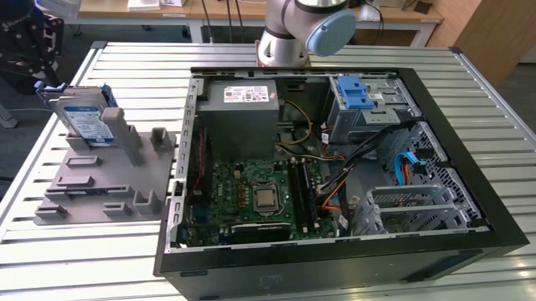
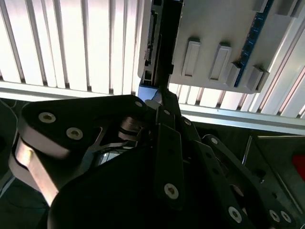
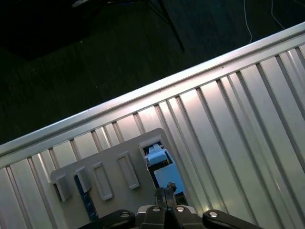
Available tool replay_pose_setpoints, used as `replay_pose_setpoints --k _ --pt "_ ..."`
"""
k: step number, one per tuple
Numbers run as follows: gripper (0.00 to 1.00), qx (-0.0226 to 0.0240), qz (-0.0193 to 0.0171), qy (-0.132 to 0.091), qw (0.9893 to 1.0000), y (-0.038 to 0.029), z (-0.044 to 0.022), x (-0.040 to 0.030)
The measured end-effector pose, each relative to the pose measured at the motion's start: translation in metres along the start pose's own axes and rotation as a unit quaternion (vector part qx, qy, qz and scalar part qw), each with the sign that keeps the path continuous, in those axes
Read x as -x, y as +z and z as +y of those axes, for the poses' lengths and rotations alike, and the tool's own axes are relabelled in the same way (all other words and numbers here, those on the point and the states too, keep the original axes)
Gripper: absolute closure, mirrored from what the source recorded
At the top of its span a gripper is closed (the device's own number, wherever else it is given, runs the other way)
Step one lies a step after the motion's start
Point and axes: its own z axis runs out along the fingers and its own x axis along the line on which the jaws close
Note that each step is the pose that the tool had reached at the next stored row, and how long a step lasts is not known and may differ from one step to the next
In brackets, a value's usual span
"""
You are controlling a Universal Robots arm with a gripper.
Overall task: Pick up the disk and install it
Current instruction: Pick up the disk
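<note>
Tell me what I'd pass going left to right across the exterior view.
The disk standing in the grey holder → power-supply box inside the computer case → blue latch on the drive cage → blue cable.

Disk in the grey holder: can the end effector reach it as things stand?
Probably yes. The disk stands upright in the grey holder with its top edge bare, and in the first wrist view the end effector hangs over it.
</note>
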Motion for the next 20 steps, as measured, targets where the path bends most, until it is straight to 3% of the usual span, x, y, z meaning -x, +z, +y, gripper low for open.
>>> replay_pose_setpoints --k 4,9,11,12,15,18,19,20 --pt "0.89 0.0005 0.0019 -0.034 0.9994 0.0001 0.0000 0.0000" --pt "0.89 -0.0018 0.0016 -0.045 0.9990 0.0004 0.0018 -0.0008" --pt "0.83 -0.0020 0.0021 -0.057 0.9983 0.0005 0.0018 -0.0008" --pt "0.77 -0.0021 0.0025 -0.066 0.9978 0.0007 0.0018 -0.0008" --pt "0.77 -0.0021 0.0038 -0.093 0.9956 0.0010 0.0018 -0.0008" --pt "0.53 -0.0026 0.0051 -0.125 0.9922 0.0025 0.0018 -0.0009" --pt "0.53 -0.0031 0.0052 -0.127 0.9919 0.0035 0.0024 -0.0010" --pt "0.47 -0.0041 0.0050 -0.127 0.9918 0.0046 0.0033 -0.0015"
